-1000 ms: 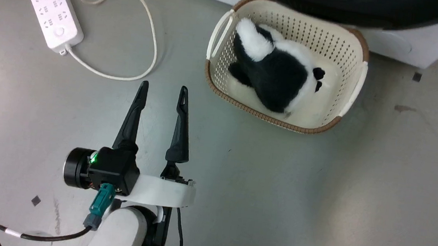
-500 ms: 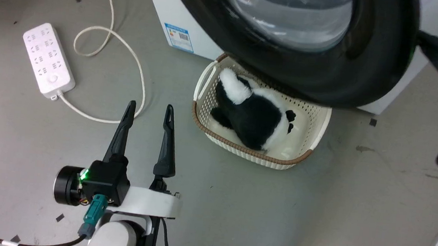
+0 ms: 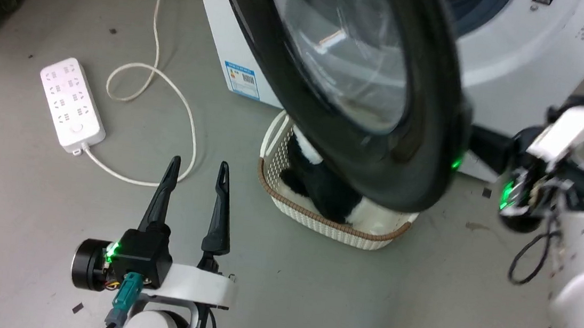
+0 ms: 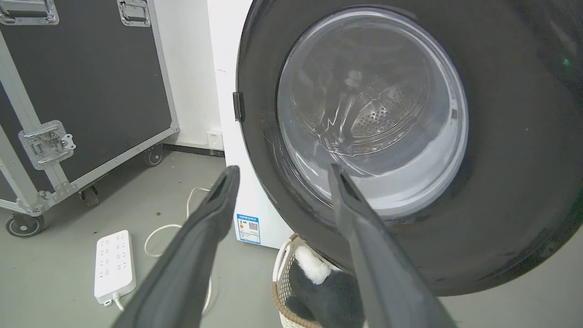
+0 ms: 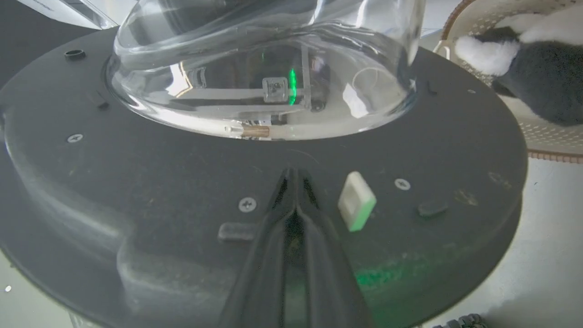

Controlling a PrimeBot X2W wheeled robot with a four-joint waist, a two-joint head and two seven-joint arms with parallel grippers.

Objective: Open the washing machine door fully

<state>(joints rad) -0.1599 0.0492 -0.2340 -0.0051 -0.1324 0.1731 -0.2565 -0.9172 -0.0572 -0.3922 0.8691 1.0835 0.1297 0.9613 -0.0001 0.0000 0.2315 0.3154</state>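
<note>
Right wrist view is showing the right claw [image 5: 295, 175] pinched shut, tips seemingly pressing the black inner rim of the washing machine door [image 5: 136, 191]. It is standing half-swung at twelve o'clock in the head view. The left claw [image 3: 199, 164] is hanging wide and empty at seven o'clock. Opening is probably midway, and the next move is likely calling for pushing toward nine o'clock.
</note>
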